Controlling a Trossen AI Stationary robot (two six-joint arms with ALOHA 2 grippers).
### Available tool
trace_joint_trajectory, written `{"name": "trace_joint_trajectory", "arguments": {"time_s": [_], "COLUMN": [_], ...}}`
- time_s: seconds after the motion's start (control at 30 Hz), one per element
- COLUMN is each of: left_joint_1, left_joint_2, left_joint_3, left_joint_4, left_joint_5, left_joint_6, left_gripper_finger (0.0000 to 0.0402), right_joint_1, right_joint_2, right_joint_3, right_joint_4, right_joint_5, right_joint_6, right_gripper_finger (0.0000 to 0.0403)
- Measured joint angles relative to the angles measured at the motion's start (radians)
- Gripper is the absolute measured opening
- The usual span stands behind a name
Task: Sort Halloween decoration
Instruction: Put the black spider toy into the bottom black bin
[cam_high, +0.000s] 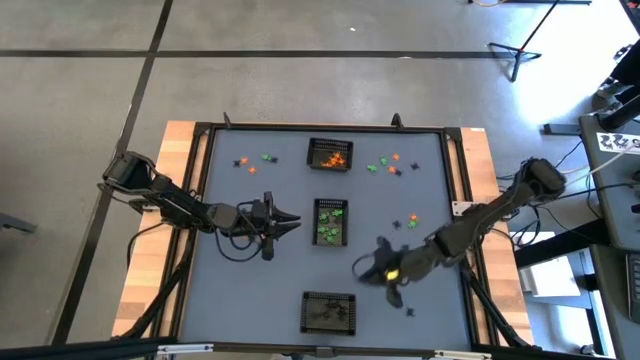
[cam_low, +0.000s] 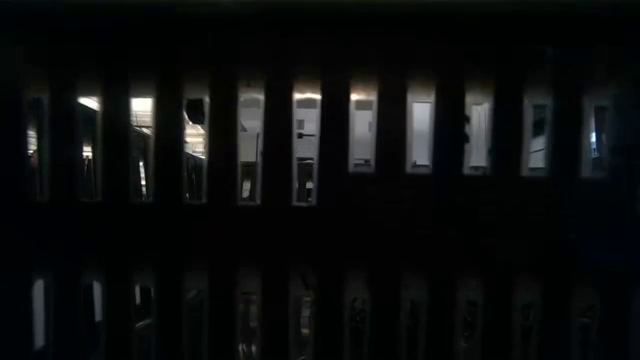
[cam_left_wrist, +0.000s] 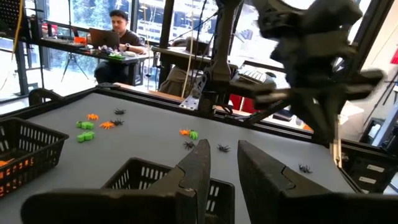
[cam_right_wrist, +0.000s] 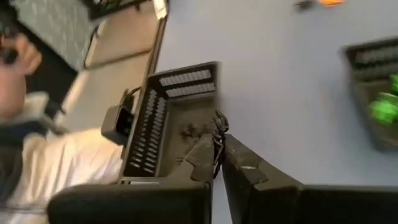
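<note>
Your right gripper (cam_right_wrist: 217, 146) pinches a tiny black spider trinket (cam_right_wrist: 219, 124) beside the rectangular black mesh basket (cam_right_wrist: 171, 118); your left gripper (cam_left_wrist: 224, 165), jaws slightly apart, empty.

Even overhead light fell on the bench (cam_high: 260, 250); the low view was nearly black behind a basket's mesh (cam_low: 320, 230); the right wrist view showed motion blur.

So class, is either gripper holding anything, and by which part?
The right gripper pinches a black spider trinket by its legs, beside the black basket. The left gripper is open and holds nothing.
</note>
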Motion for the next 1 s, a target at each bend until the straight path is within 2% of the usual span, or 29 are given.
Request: {"name": "trace_joint_trajectory", "arguments": {"time_s": [0.27, 0.47, 0.77, 1.0], "left_joint_1": [0.0, 0.0, 0.0, 0.0], "left_joint_2": [0.0, 0.0, 0.0, 0.0], "left_joint_3": [0.0, 0.0, 0.001, 0.001], "left_joint_4": [0.001, 0.002, -0.003, -0.006], "left_joint_5": [-0.001, -0.001, 0.001, 0.001], "left_joint_6": [-0.003, -0.005, -0.005, -0.008], "left_gripper_finger": [0.0075, 0.0075, 0.0075, 0.0075], "right_joint_1": [0.012, 0.01, 0.01, 0.019], "right_joint_2": [0.321, 0.446, 0.448, 0.34], "right_joint_3": [0.301, 0.404, 0.416, 0.416], "right_joint_4": [-0.099, -0.152, -0.206, -0.48], "right_joint_5": [-0.171, -0.228, -0.213, -0.185], "right_joint_6": [-0.181, -0.251, -0.275, -0.17], "right_gripper_finger": [0.002, 0.0043, 0.0146, 0.0159]}}
